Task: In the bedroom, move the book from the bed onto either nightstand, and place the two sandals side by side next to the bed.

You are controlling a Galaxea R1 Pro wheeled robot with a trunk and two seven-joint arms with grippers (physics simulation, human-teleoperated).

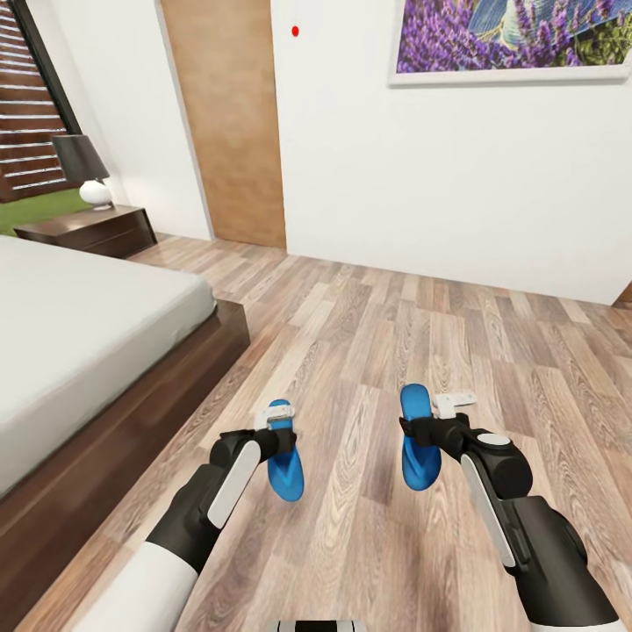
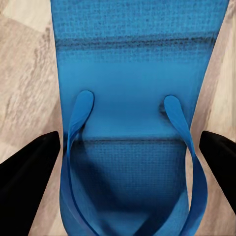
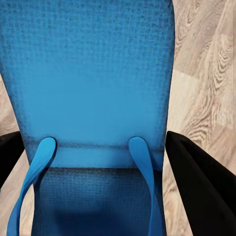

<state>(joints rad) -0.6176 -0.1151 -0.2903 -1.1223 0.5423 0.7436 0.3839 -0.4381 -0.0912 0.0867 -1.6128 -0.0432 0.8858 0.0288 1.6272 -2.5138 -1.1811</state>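
Each of my grippers holds one bright blue sandal over the wood-plank floor, to the right of the bed (image 1: 79,333). My left gripper (image 1: 279,432) is shut on the left sandal (image 1: 287,470). In the left wrist view its black fingers (image 2: 29,167) press both edges of the sole (image 2: 132,73). My right gripper (image 1: 421,430) is shut on the right sandal (image 1: 418,456), whose sole (image 3: 88,73) sits between the fingers (image 3: 196,187). The two sandals lie roughly parallel, about a sandal's length apart. A dark nightstand (image 1: 105,230) stands beyond the bed. The book is out of view.
A lamp (image 1: 83,171) stands on the nightstand by the window (image 1: 26,114). A wooden door (image 1: 228,123) and a white wall with a lavender picture (image 1: 509,39) close off the far side. Open plank floor (image 1: 395,325) stretches between bed and wall.
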